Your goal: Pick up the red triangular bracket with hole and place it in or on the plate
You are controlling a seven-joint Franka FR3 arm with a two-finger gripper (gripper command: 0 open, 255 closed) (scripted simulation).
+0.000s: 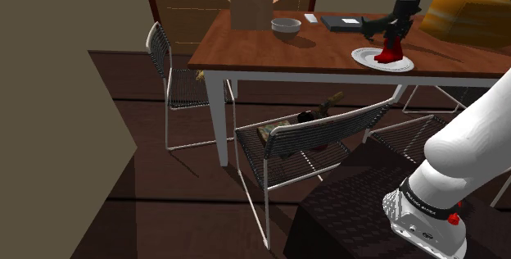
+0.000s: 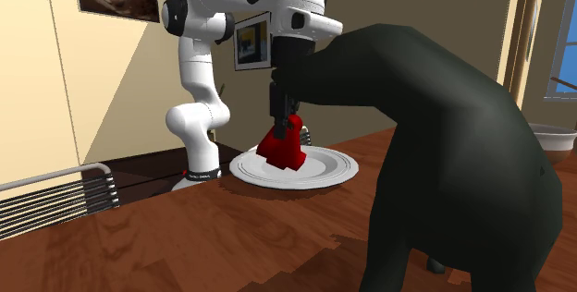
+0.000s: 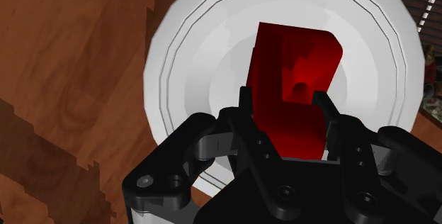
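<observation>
Red bracket (image 1: 391,52) stands on the white plate (image 1: 367,57) in the shoulder view, near the front edge of the wooden table (image 1: 246,48) and toward that view's right. The black gripper (image 1: 393,41) comes down on it from above, its tips at the bracket's upper part. From this side I cannot tell how the fingers stand. Farther back on the table sit an open cardboard box (image 1: 250,6) and a bowl (image 1: 286,26), both well apart from the plate. A wire chair (image 1: 305,138) stands just in front of the table.

From the second exterior view, the white arm (image 2: 205,68) bends over the table (image 2: 185,235) and the gripper (image 2: 284,124) hangs straight down over the plate (image 2: 333,165). The red bracket (image 2: 283,147) sits directly below the hand, tilted, with its lower end down at the plate's inner face, toward the view's left of the plate's middle. A large dark figure (image 2: 462,152) in the foreground covers the view's right side.

Through the wrist view, the gripper (image 3: 286,105) has its two fingers (image 3: 247,105) pinching the red bracket (image 3: 294,81). One finger lies against each side of its nearer end, with no gap showing. The rest of the bracket reaches beyond the fingertips over the middle of the plate (image 3: 184,59), and a darker recess shows in its face.
</observation>
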